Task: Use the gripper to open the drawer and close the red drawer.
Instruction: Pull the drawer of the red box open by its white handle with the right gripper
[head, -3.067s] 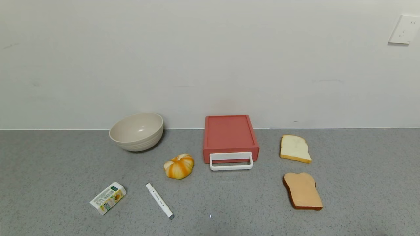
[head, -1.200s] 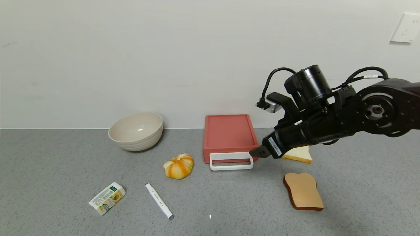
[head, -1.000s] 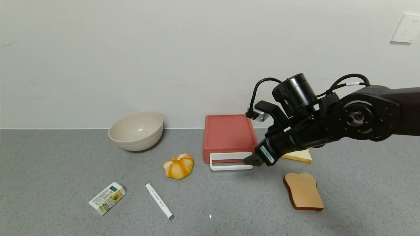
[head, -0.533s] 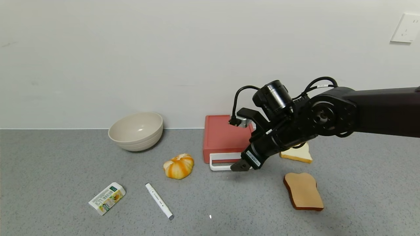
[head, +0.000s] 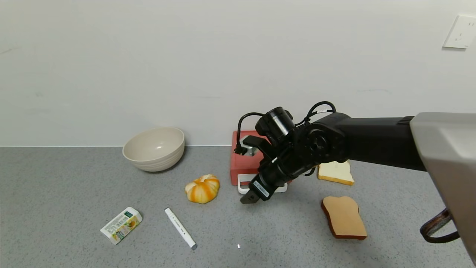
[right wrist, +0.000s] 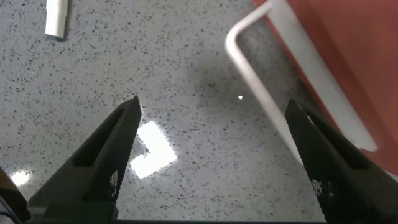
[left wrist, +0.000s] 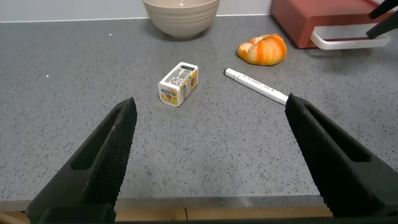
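The salmon-red drawer [head: 243,163] stands shut against the back wall, its white loop handle [head: 241,187] lying in front of it; the right arm hides most of both. My right gripper [head: 248,198] is open and empty, low over the counter just in front of the handle's left end. In the right wrist view the handle [right wrist: 261,93] and the red box [right wrist: 348,50] lie between and beyond the open fingers [right wrist: 112,155]. My left gripper [left wrist: 211,162] is open and empty near the counter's front edge; it is out of the head view.
A beige bowl [head: 154,148] stands at the back left. A small orange pumpkin [head: 202,188], a white marker [head: 180,227] and a small carton [head: 121,225] lie left of the drawer. A white bread slice [head: 336,173] and a brown one [head: 344,217] lie to its right.
My right arm came in from the right and swept left and down across the drawer's front. The gripper now sits in front of the handle's left end. The drawer has not moved.
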You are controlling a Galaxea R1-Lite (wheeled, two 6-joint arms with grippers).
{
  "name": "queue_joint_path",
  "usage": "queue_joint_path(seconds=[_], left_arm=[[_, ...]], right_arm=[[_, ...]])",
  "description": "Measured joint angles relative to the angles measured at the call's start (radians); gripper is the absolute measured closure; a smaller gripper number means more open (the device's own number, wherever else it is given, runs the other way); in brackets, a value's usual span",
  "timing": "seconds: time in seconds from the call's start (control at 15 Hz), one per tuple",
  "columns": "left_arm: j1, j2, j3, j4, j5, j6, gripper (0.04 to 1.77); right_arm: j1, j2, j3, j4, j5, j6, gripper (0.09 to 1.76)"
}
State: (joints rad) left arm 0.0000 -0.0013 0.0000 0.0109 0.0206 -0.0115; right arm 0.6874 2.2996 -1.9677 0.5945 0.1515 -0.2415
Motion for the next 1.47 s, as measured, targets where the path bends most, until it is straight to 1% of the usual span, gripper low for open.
queue_joint_path(seconds=[0.13,0.47,0.73,1.33,1.47], left_arm=[[0.000,0.000,0.000,0.000,0.000,0.000,0.09],[0.000,0.000,0.000,0.000,0.000,0.000,0.09],[0.000,0.000,0.000,0.000,0.000,0.000,0.09],[0.000,0.000,0.000,0.000,0.000,0.000,0.09],[0.000,0.000,0.000,0.000,0.000,0.000,0.09]], right_arm=[[0.009,0.026,-0.006,-0.010,0.000,0.018,0.14],[0.013,0.070,-0.008,-0.027,-0.003,0.016,0.14],[0.018,0.091,-0.007,-0.098,-0.006,0.015,0.14],[0.008,0.135,-0.007,-0.180,-0.013,0.014,0.14],[0.003,0.144,-0.006,-0.215,-0.013,0.014,0.14]])
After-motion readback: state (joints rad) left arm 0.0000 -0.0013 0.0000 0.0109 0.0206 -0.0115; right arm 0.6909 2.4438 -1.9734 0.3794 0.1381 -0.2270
